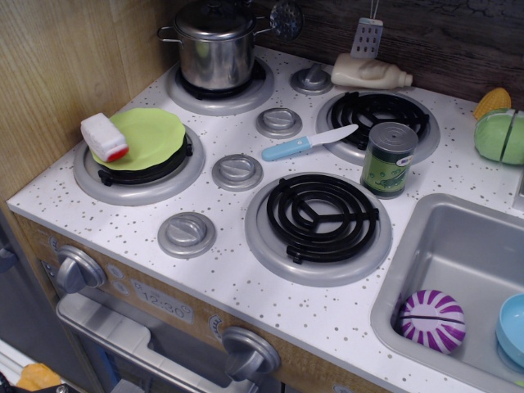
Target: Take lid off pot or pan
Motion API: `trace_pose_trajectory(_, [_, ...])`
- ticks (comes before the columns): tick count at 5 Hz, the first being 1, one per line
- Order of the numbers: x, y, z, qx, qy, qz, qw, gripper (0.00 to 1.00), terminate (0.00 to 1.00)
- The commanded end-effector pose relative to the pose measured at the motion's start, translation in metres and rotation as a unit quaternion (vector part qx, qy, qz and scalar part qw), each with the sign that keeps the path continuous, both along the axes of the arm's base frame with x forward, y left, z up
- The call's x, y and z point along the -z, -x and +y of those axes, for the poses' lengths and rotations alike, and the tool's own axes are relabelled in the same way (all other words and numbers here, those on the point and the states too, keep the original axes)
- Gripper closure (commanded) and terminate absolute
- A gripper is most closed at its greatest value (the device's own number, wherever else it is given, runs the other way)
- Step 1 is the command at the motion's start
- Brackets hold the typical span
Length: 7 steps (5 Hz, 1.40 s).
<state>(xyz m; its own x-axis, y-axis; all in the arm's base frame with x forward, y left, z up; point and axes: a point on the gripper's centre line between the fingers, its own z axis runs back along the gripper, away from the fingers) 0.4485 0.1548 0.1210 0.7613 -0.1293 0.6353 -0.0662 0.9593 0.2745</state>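
Note:
The shiny steel pot stands on the back-left burner, against the wooden side wall. Its round steel lid sits closed on top, and the small knob reaches the top edge of the picture. The pot's two loop handles stick out left and right. My gripper does not show in this view; nothing touches the pot or the lid.
A green plate with a white and red block lies on the front-left burner. A blue-handled knife, a green-labelled can and a cream bottle lie mid-counter. The sink at right holds a purple ball.

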Motion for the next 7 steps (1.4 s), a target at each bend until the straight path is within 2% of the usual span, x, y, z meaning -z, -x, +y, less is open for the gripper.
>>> trace_pose_trajectory(1, [-0.025, -0.014, 0.009, 0.024, -0.012, -0.032, 0.9991, 0.00, 0.00])
trace_pose_trajectory(4, [-0.020, -0.027, 0.018, 0.059, 0.006, -0.041, 0.9974, 0.00, 0.00])
trace_pose_trajectory(5, [-0.017, -0.029, 0.020, 0.063, 0.015, -0.050, 0.9966, 1.00, 0.00])
trace_pose_trajectory(6, [-0.018, -0.029, 0.020, 0.065, 0.025, -0.043, 0.9966, 1.00, 0.00])
trace_pose_trajectory(7, [-0.017, -0.028, 0.020, 0.063, 0.030, -0.050, 0.9963, 1.00, 0.00])
